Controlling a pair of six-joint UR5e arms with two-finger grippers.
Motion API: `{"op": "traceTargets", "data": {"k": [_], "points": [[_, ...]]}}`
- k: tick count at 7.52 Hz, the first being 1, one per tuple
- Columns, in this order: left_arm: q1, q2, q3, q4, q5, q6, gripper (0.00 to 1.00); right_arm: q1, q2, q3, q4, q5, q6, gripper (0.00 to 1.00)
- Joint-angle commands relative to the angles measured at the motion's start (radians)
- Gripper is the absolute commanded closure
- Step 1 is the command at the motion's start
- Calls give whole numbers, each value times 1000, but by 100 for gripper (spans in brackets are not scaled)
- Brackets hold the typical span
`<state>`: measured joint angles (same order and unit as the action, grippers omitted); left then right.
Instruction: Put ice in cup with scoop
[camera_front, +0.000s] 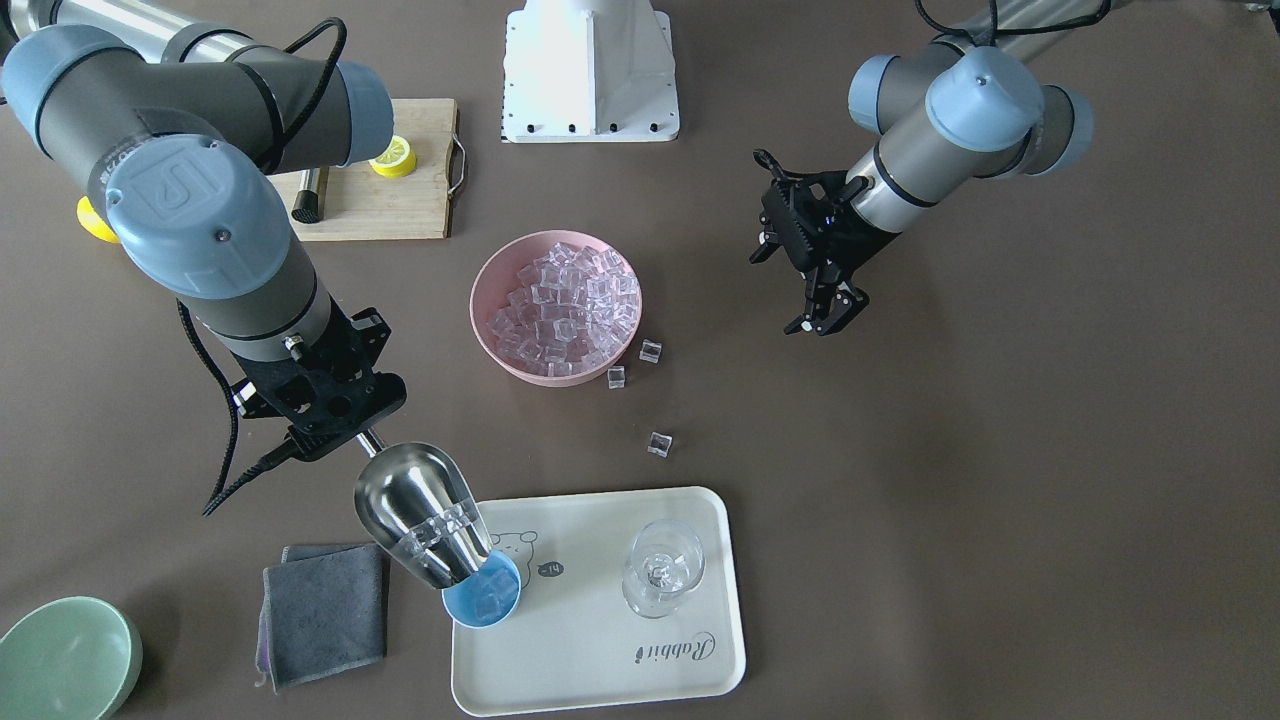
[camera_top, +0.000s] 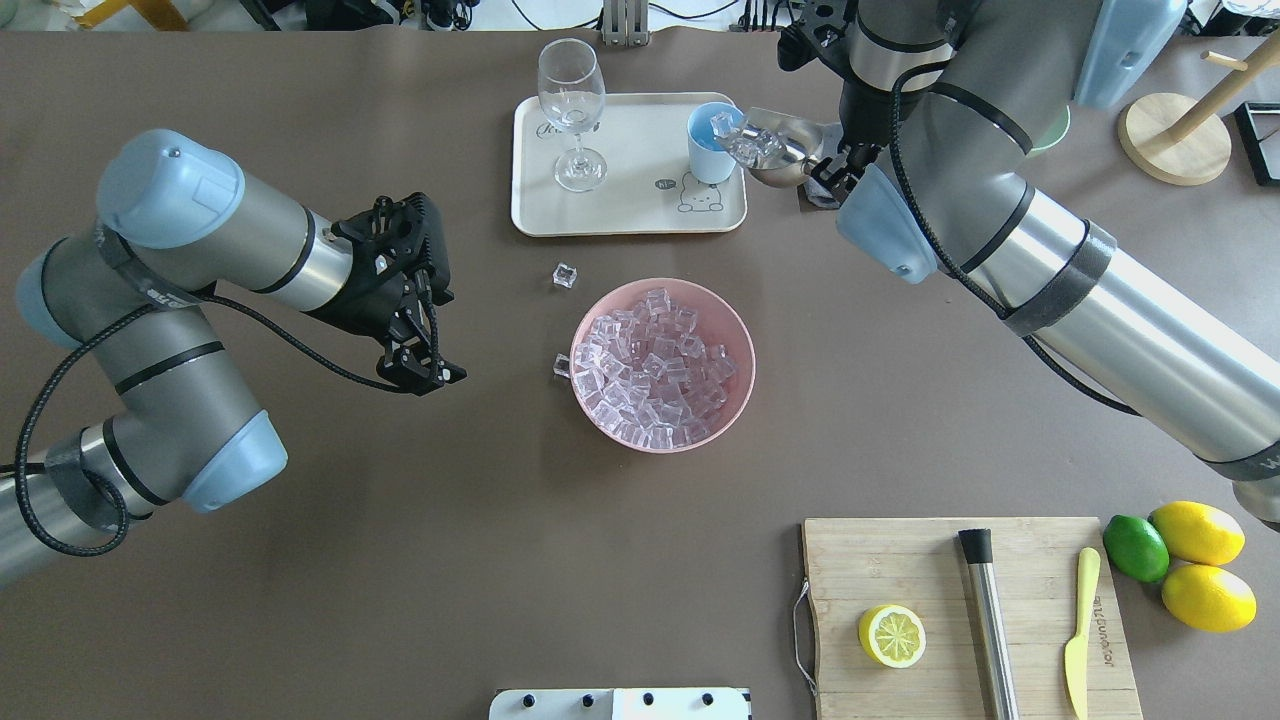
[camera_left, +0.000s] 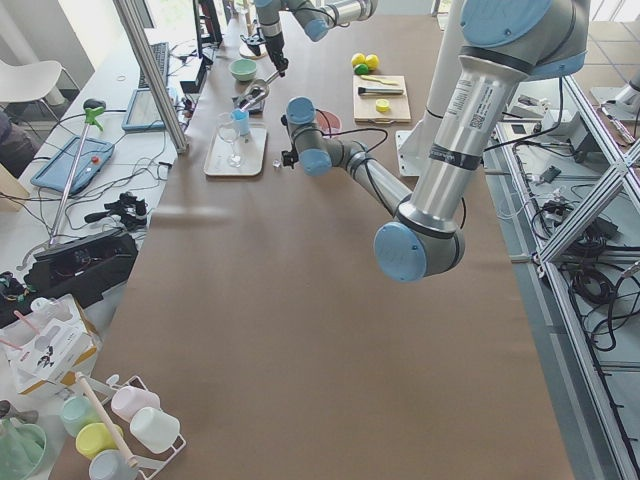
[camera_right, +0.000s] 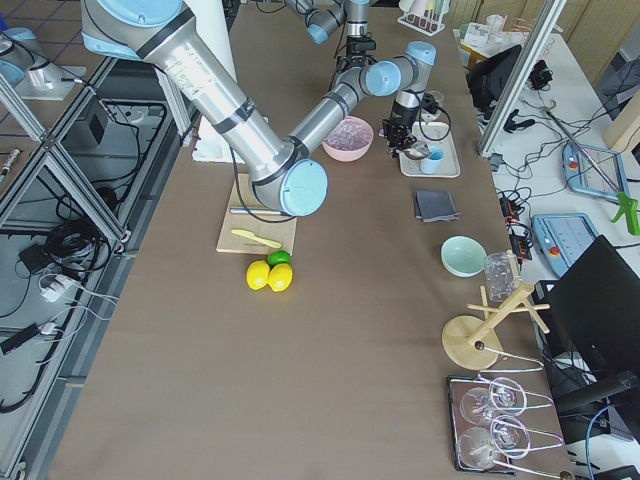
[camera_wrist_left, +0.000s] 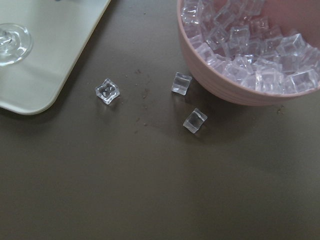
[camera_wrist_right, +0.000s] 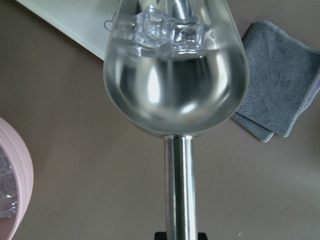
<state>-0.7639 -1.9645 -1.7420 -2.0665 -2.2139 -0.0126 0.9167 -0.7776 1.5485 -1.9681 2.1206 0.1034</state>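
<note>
My right gripper (camera_front: 345, 420) is shut on the handle of the steel scoop (camera_front: 415, 510). The scoop is tilted down with its mouth over the light-blue cup (camera_front: 485, 600), which stands on one end of the tray. A few ice cubes (camera_front: 437, 530) lie near the scoop's mouth, also in the right wrist view (camera_wrist_right: 165, 30). Some ice is in the cup (camera_top: 722, 125). The pink bowl (camera_front: 500, 345) is full of ice (camera_front: 565, 305). My left gripper (camera_front: 825, 315) is open and empty, hanging beside the bowl.
Three loose cubes lie on the table by the bowl (camera_wrist_left: 107, 91) (camera_wrist_left: 181, 83) (camera_wrist_left: 194, 120). The cream tray (camera_front: 600, 650) also holds a stemmed glass (camera_front: 660, 570). A grey cloth (camera_front: 325, 610) and a green bowl (camera_front: 65, 660) lie beside it. A cutting board (camera_top: 960, 620) has a lemon half and a rod.
</note>
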Motion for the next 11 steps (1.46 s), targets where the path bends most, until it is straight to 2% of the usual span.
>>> {"op": "traceTargets", "data": {"k": [1,2,3,4,6,8,10,11], "points": [[-84,90,-20,16,-112,-58,1,5,67,-66,-75,-7,-71,100],[-115,137,-51,3,-118,-202,1,7,83,-73,-116,-8,-112,100],[-168,157,-47,-1,-166,-330,1,11,118,-88,-188,-8,-182,100],[-222,159,-25,12,-185,-343,1,25,138,-88,-239,-7,-215,100],[-294,159,-27,43,-210,-348,1,63,164,-144,-247,-7,-249,100],[-514,180,-37,208,-207,-351,1,71,202,-194,-247,-7,-251,100],[-691,269,-39,253,-205,-334,1,64,235,-215,-279,-8,-245,100],[-754,359,-42,252,-184,-278,1,56,221,-217,-278,-28,-246,100]]}}
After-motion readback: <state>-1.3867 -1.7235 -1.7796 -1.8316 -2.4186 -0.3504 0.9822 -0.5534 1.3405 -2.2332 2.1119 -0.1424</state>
